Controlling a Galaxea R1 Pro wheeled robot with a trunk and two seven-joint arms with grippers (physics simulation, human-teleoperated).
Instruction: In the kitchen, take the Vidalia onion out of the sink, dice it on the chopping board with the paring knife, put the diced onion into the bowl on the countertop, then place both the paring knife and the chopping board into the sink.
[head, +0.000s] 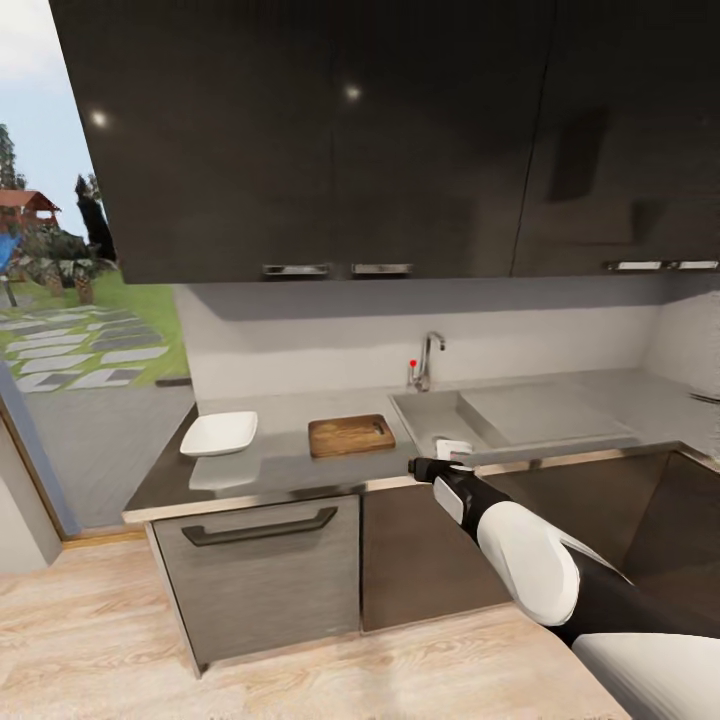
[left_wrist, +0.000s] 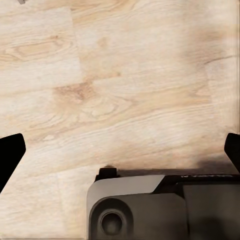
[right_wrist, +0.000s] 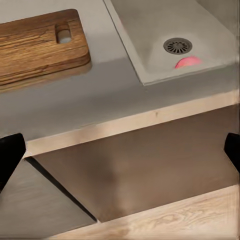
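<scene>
Grey countertop (head: 270, 465); pale wood floor (head: 100, 640)

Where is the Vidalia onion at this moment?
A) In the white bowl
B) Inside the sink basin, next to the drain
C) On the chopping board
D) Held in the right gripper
B: in the right wrist view the Vidalia onion lies on the floor of the sink, right beside the round drain, apart from the chopping board.
</scene>
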